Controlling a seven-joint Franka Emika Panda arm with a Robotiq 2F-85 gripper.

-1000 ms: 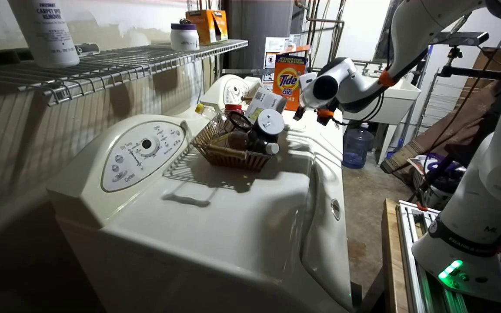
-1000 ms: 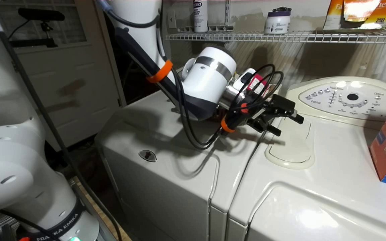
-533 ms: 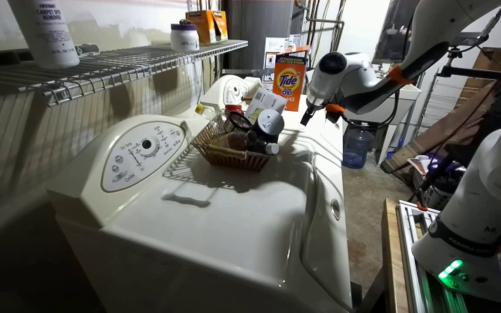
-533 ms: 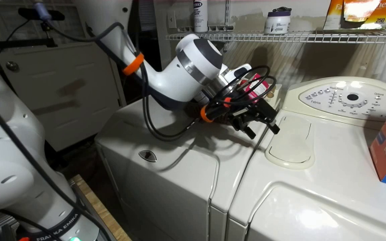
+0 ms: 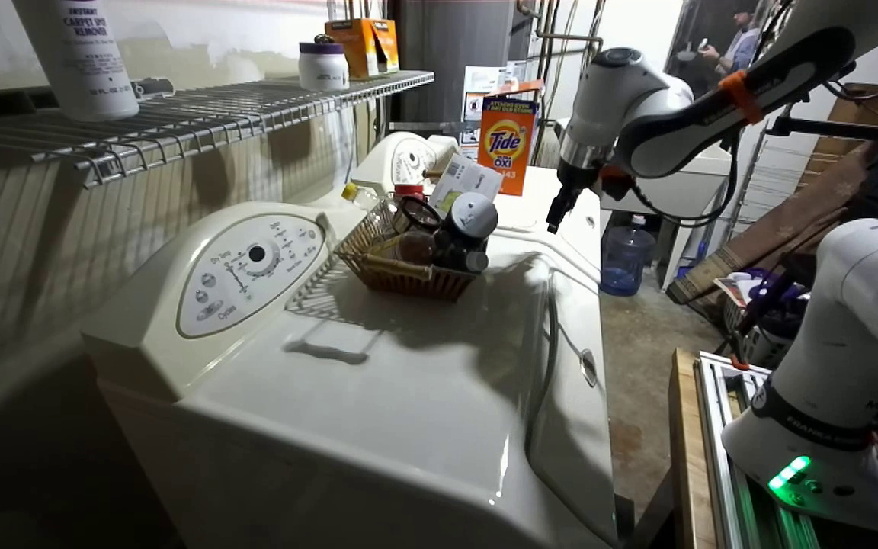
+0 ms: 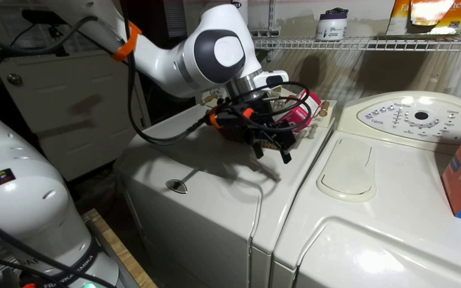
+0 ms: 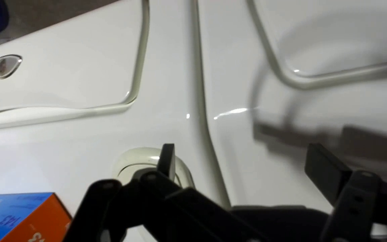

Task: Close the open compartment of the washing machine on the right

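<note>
The washing machine (image 6: 410, 188) is the white glossy machine at right in an exterior view. It also fills the left of the wrist view (image 7: 79, 144). The oval cover of its small top compartment (image 6: 346, 168) lies flat in its rim. In the wrist view part of this rim (image 7: 139, 153) shows behind a finger. The large top lid (image 7: 72, 77) of the washer lies flat too. My black gripper (image 6: 272, 155) points down over the neighbouring machine, left of the compartment. It shows in both exterior views (image 5: 555, 221). In the wrist view (image 7: 242, 159) its fingers are wide apart with nothing between them.
An orange Tide box (image 5: 506, 145) stands on the washer. A basket (image 5: 408, 278) of bottles and boxes stands on the neighbouring machine (image 5: 378, 389), close to the arm. A wire shelf (image 6: 366, 44) with containers hangs above. A narrow gap (image 6: 294, 200) separates the machines.
My gripper has moved away from the compartment, over the neighbouring machine, and has turned to point more downward. The arm has drawn back. The cover stays flat.
</note>
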